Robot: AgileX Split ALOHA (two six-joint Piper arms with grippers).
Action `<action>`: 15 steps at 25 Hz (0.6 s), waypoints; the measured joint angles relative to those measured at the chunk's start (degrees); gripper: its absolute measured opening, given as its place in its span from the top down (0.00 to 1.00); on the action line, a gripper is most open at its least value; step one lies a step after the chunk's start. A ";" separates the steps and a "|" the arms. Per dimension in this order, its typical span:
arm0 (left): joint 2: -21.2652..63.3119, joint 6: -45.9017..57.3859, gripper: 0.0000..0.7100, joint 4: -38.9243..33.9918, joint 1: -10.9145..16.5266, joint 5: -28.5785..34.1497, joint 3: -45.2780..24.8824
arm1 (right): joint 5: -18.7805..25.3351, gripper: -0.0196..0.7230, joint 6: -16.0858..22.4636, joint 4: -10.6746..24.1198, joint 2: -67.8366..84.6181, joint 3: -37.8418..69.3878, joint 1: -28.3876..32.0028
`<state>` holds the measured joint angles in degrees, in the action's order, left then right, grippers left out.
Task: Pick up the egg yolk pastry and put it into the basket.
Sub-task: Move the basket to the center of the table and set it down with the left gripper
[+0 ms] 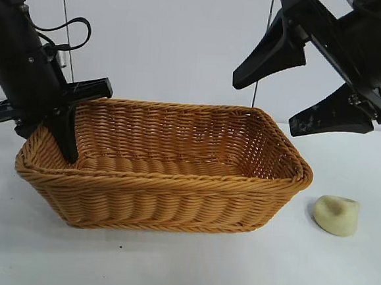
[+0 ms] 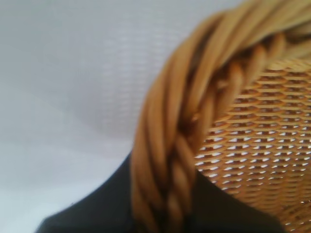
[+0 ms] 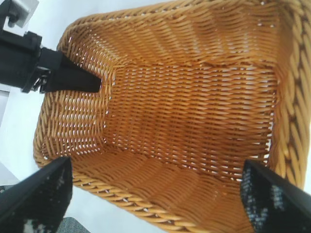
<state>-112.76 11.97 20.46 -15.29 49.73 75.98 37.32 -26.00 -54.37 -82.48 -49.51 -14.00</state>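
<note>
Two claws frame the scene, and the pastry lies nearer the right one. At the exterior view's left, the left claw (image 1: 63, 129) is nearly closed on the braided rim of the wicker basket (image 1: 168, 180) at its short left end: one dark finger (image 1: 67, 139) runs down inside the wall, and the left wrist view shows the thick rim braid passing between the two black fingers, so it is pinching the basket's edge and nothing else. The basket sits on the white counter (image 1: 180, 267) and, as the right wrist view looks straight down into it, its woven floor holds nothing. Farther right, the right claw (image 1: 300, 88) hangs in the air above the basket's right end, its fingers spread wide and empty, touching nothing. The egg yolk pastry (image 1: 336, 215) rests on the counter just beside the basket's right end, outside the rim, below the right claw and a little to its right, toward the camera. It is a rounded lump with a dented top and no marked long axis, so the approach angle probably matters little. The likely next move is for the left claw to let go of the basket's rim.
</note>
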 joint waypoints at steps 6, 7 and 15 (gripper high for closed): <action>-3.59 -2.49 0.88 0.20 0.00 -0.40 0.36 | 0.00 0.07 0.00 0.00 0.00 0.00 0.00; -4.24 -3.02 0.88 0.20 0.00 -0.56 0.36 | 0.00 0.07 0.00 0.00 0.00 0.00 0.00; -6.62 -4.06 0.88 0.99 0.00 -3.40 0.36 | 0.00 0.07 0.00 0.00 0.00 0.00 0.00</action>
<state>-119.38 7.91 21.45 -15.29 46.34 76.34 37.32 -26.00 -54.37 -82.48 -49.51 -14.00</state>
